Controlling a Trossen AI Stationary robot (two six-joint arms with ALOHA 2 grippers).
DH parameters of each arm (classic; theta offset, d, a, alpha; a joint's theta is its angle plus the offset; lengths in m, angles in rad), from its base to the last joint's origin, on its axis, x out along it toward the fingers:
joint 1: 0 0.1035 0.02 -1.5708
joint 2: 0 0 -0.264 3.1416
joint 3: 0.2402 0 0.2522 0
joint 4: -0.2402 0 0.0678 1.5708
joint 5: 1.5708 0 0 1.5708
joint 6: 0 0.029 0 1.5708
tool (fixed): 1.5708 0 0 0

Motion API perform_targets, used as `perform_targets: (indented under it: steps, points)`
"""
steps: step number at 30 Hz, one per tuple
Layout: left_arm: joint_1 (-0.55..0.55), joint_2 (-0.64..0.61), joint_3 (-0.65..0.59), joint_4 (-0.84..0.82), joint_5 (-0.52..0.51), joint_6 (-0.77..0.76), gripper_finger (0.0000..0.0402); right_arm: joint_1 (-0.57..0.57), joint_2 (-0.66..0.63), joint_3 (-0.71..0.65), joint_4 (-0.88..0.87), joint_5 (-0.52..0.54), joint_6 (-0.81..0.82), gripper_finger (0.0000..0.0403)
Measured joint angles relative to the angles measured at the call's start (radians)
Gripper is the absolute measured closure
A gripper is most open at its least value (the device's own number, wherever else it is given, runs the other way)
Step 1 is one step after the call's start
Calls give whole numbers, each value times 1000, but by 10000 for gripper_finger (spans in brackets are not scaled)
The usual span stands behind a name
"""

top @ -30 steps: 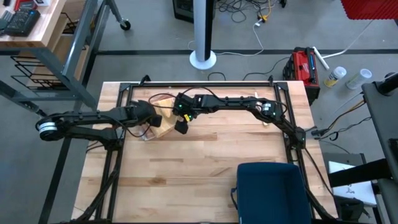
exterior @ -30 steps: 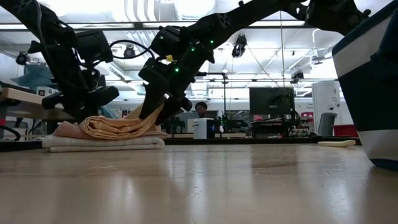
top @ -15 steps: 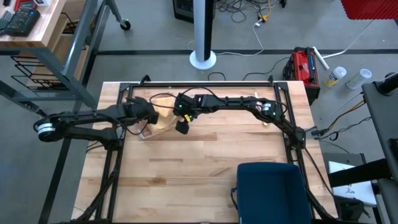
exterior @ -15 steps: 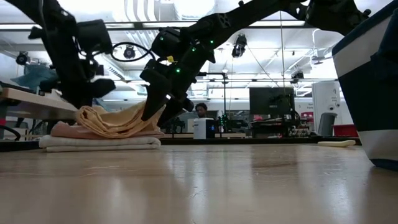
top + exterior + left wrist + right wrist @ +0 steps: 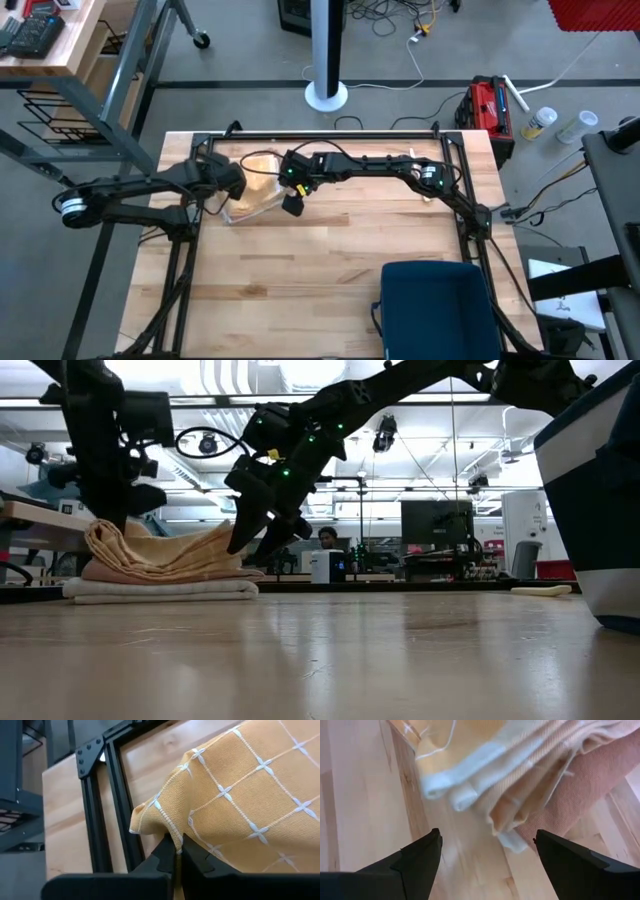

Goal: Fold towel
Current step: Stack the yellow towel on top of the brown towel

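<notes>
Wooden desk [image 5: 330, 260] is seen from above, with the orange towel [image 5: 256, 185] bunched near its far left corner between both arms. From desk level, that towel [image 5: 165, 555] is stacked on a folded white towel [image 5: 160, 589]. At the left wrist, the left gripper [image 5: 175, 856] jaws are clenched on a checked towel edge. At the right wrist, the right gripper [image 5: 487, 851] jaws are released, spread wide just beside the folds.

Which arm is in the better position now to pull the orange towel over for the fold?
Probably the left. The left gripper is already shut on an edge of the orange towel. The right gripper hangs open beside the towel stack, holding nothing.
</notes>
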Motion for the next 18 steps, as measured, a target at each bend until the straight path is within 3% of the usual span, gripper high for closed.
perform_targets:
  steps: [3, 9, 15, 18]
  points:
    - [0, 3, -37, 46, 10, -20, 386, 2, 0, 0, -20, 0, 2, 91]
    - [0, 3, -86, 97, 19, -35, 306, 3, -3, 1, -106, 4, -11, 93]
    - [-1, -32, -52, 102, 19, -19, 233, 2, -16, 1, -220, 201, -111, 96]
    - [-1, -43, -20, 109, 19, 5, 208, 1, -32, 1, -207, 222, -152, 102]
